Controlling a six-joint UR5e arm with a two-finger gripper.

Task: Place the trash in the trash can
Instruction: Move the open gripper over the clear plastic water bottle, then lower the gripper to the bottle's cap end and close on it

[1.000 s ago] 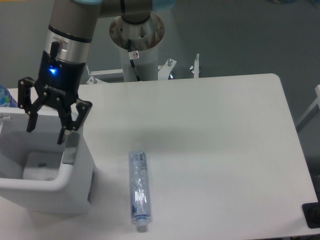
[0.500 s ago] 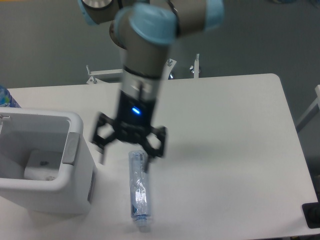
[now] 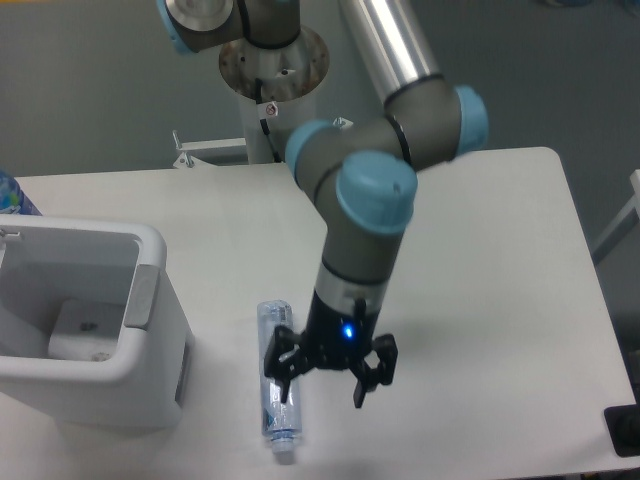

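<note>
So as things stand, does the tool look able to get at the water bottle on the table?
Probably yes. The tool hangs open right beside the water bottle, one finger already over it. The bottle lies flat on the table with nothing on top; the trash can stands apart to its side.

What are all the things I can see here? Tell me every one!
Water bottle: one, clear with blue on its label, lying on the table to the right of the trash can.
Pouch: one, clear with a dark mark, lying inside the trash can.
Trash can: one, white with a grey side panel, at the table's left edge.
Table: one, white.
Blue-topped object: one, cut off at the left edge; cannot tell what it is.
Dark object: one, at the bottom right corner.
Arm: one, grey with blue joints.
Gripper: one, black, open, partly over the bottle.
</note>
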